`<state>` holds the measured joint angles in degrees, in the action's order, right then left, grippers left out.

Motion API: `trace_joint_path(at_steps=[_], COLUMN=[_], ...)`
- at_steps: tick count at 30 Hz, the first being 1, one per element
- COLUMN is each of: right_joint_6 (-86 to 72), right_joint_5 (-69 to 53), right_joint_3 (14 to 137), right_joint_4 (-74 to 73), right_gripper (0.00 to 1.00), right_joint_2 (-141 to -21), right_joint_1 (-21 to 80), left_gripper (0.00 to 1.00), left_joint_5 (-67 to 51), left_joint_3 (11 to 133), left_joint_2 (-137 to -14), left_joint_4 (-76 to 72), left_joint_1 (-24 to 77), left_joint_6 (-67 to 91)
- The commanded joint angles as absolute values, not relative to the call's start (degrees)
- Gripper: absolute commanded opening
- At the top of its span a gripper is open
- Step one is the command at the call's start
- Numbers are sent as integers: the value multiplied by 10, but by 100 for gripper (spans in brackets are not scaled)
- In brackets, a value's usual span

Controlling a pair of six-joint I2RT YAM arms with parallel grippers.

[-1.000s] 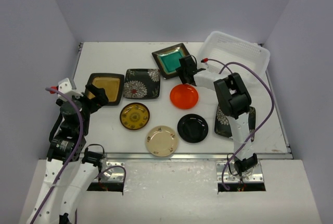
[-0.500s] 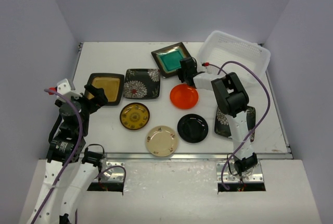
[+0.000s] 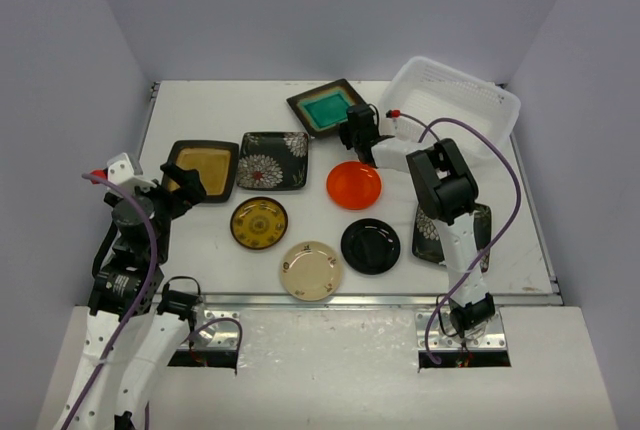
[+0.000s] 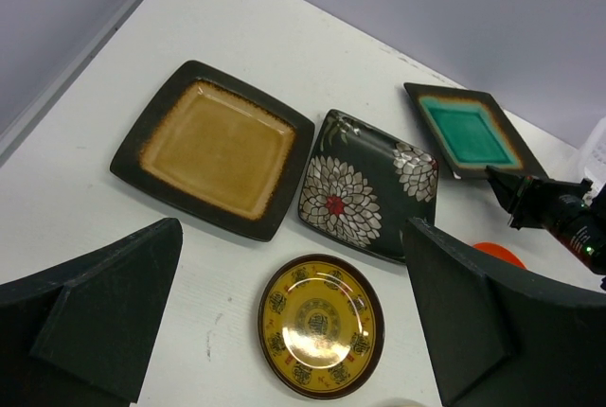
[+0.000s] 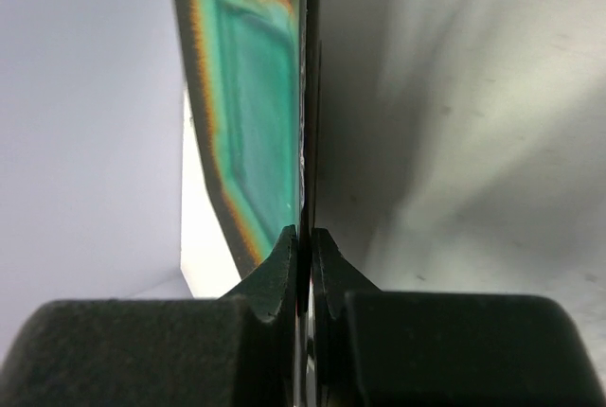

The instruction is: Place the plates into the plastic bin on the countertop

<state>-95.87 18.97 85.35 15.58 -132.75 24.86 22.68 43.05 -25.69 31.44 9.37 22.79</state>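
Near edge: metal rail (image 3: 380, 300) along the front of the countertop (image 3: 200, 110), with both arm bases on the near side of it.

Near left: left gripper (image 3: 183, 182) has its fingers spread wide and holds nothing. It sits by the near left corner of the mustard square plate (image 3: 202, 170).

Near row, left to right: cream round plate (image 3: 311, 270), black round plate (image 3: 370, 246), then a right-hand floral plate (image 3: 470, 235), partly hidden under the right arm.

Middle: brown-yellow patterned round plate (image 3: 259, 223). Beyond it is the centre floral plate (image 3: 274, 160), just right of the mustard one. Orange round plate (image 3: 354, 185) lies further right.

Far: right gripper (image 3: 352, 125) is clenched on the near right rim of the teal square plate (image 3: 326, 110). The wrist view shows both fingers pinching the thin edge. Whether the plate is clear of the surface cannot be told.

Far right corner: plastic bin (image 3: 500, 110), just right of the teal plate, with no plate seen inside it. All eight plates lie on the countertop outside it.
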Motion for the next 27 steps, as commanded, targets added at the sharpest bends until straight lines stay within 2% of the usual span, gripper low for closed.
trace_joint_path(at_steps=[1,16,27], right_joint_6=[-909,-902,-889], right_joint_5=[186,88,29], right_joint_3=[930,975,927], right_joint_4=[189,197,250], right_gripper=[0,0,0], right_joint_2=[-1275,-1215,-1144], right_joint_1=[246,221,177], left_gripper=[100,100,100], left_joint_5=[225,223,226], left_joint_3=[429,429,428], left_joint_2=[-249,-256,-252], left_joint_4=[288,290,290], left_joint_1=[98,98,98], left_joint_6=[223,224,225])
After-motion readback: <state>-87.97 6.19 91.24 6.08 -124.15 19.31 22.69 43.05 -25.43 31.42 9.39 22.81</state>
